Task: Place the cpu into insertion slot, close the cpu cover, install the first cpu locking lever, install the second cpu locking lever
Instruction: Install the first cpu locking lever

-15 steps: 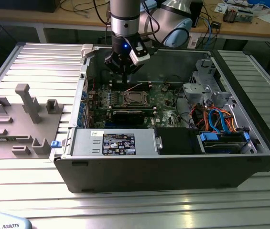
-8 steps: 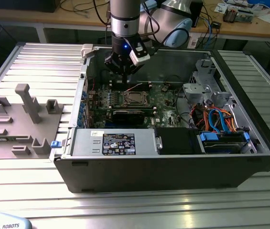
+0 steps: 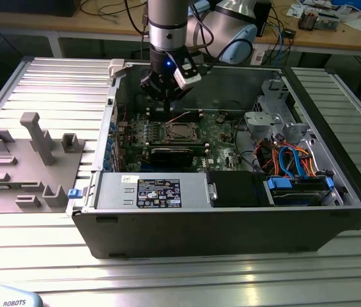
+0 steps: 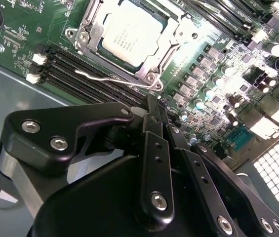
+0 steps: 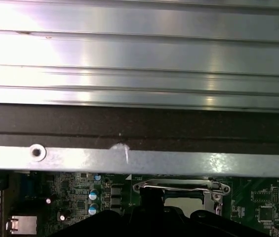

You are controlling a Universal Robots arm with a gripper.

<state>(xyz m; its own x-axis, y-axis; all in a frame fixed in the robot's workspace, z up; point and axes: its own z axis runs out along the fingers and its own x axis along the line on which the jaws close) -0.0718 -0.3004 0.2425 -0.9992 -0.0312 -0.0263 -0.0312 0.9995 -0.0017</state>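
Observation:
The cpu (image 4: 134, 37), silvery-grey and square, lies in the insertion slot (image 3: 181, 132) on the green motherboard. The cpu cover (image 4: 94, 30), a shiny metal frame, lies flat around it, and the chip's top shows through its opening. A thin wire locking lever (image 4: 104, 77) runs along the side of the socket closest to the gripper. My gripper (image 4: 158, 106) hangs just above the board beside that lever, its black fingers together with nothing between them. In the exterior view the gripper (image 3: 167, 101) stands just behind the socket. The first wrist view shows the socket's rim (image 5: 179, 186) and part of the cpu (image 5: 183, 201).
The open computer case (image 3: 231, 224) holds a silver-grey power-supply box (image 3: 158, 190) in front and a drive cage with blue and orange cables (image 3: 295, 160) at the exterior view's right. Long black memory slots (image 4: 75, 71) lie beside the socket. A grey fixture (image 3: 27, 160) sits at the exterior view's left.

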